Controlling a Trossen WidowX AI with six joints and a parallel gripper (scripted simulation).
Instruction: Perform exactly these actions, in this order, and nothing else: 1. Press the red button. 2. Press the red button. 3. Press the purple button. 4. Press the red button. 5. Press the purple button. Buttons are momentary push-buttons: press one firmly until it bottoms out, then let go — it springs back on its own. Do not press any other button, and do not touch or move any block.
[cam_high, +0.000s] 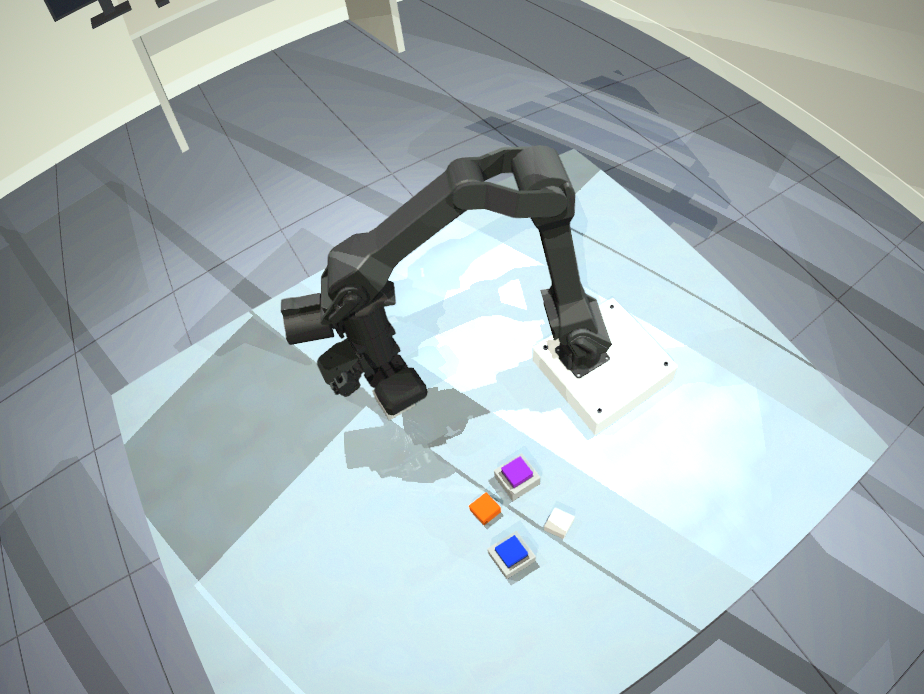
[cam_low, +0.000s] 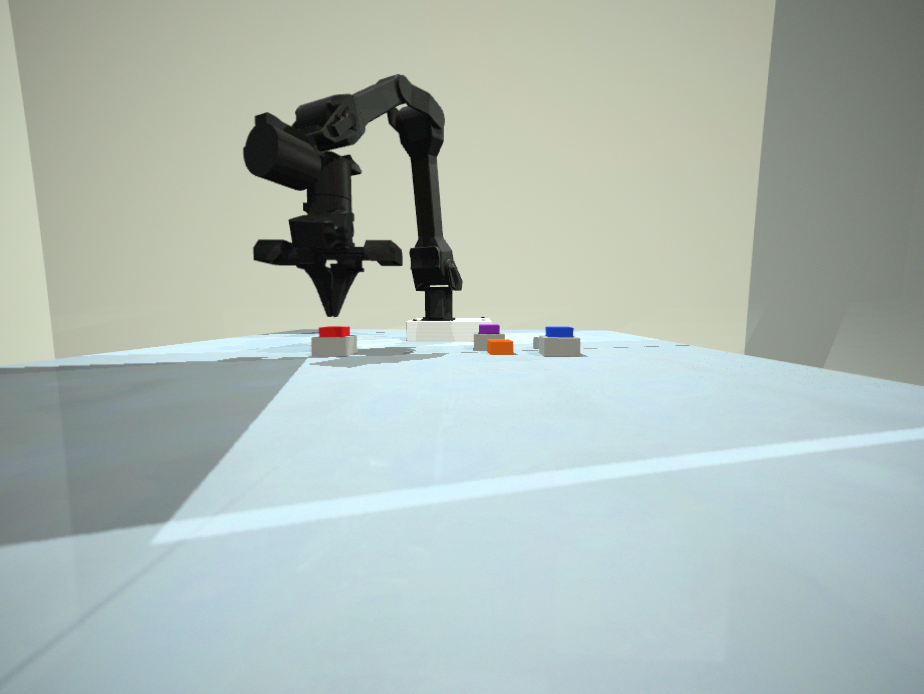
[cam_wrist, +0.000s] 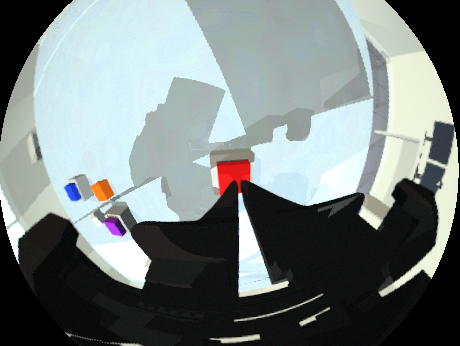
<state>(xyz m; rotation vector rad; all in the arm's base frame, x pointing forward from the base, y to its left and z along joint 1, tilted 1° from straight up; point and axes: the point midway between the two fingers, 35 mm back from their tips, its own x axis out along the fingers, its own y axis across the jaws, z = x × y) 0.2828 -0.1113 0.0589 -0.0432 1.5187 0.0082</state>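
My gripper (cam_low: 333, 315) (cam_wrist: 238, 184) is shut and empty, pointing down. Its tips are a little above the red button (cam_low: 333, 331) (cam_wrist: 233, 172), with a small gap in the exterior view. The red cap stands raised on its grey base. In the top view the arm hides the red button, with only a sliver of its base showing. The purple button (cam_high: 516, 471) (cam_low: 489, 328) (cam_wrist: 115, 226) stands raised on its base, well to the right of the gripper in the top and exterior views and at the lower left in the wrist view.
A blue button (cam_high: 511, 551) (cam_low: 558, 331) (cam_wrist: 72, 191), an orange block (cam_high: 484, 508) (cam_low: 499, 346) (cam_wrist: 102, 190) and a white block (cam_high: 559, 522) (cam_wrist: 98, 217) lie near the purple button. The arm's white base plate (cam_high: 634, 380) (cam_low: 448, 330) is behind them.
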